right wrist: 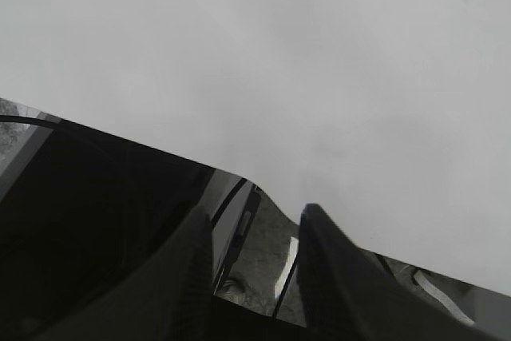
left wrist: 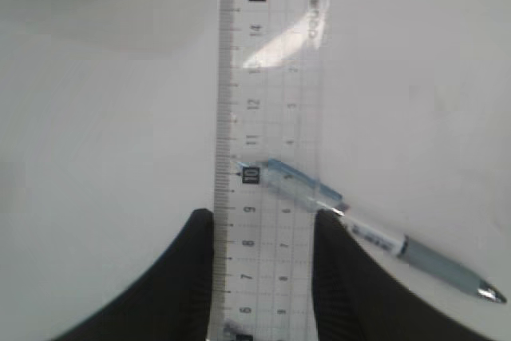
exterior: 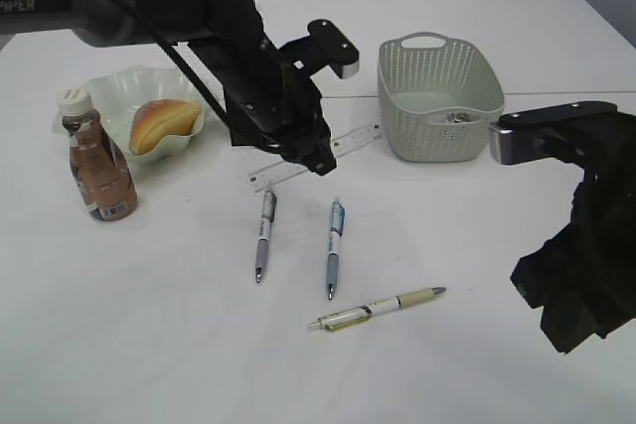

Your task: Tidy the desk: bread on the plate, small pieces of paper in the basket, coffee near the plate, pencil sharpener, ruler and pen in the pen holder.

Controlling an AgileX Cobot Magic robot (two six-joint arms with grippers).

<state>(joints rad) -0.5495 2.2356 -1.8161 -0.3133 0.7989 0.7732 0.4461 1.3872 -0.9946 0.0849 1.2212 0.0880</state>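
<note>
My left gripper (exterior: pixel 320 158) (left wrist: pixel 263 217) is shut on the clear ruler (exterior: pixel 353 138) (left wrist: pixel 267 77), one black finger against each long edge. A blue pen (exterior: pixel 335 245) (left wrist: pixel 383 241) shows through and beyond the ruler. A grey pen (exterior: pixel 264 233) and a yellow-green pen (exterior: pixel 383 307) lie on the table nearer the front. The bread (exterior: pixel 164 124) sits on the white wavy plate (exterior: pixel 114 86), with the coffee bottle (exterior: pixel 99 166) upright beside it. The basket (exterior: pixel 440 96) holds a scrap of paper (exterior: pixel 457 118). My right gripper (exterior: pixel 571 305) (right wrist: pixel 257 217) hangs open and empty at the right. The pen holder is partly in view behind my left gripper; the pencil sharpener is out of view.
The white table (exterior: pixel 179 345) runs wide to the front left. In the right wrist view the table edge (right wrist: pixel 239 177) crosses the frame, with dark floor and frame parts below it.
</note>
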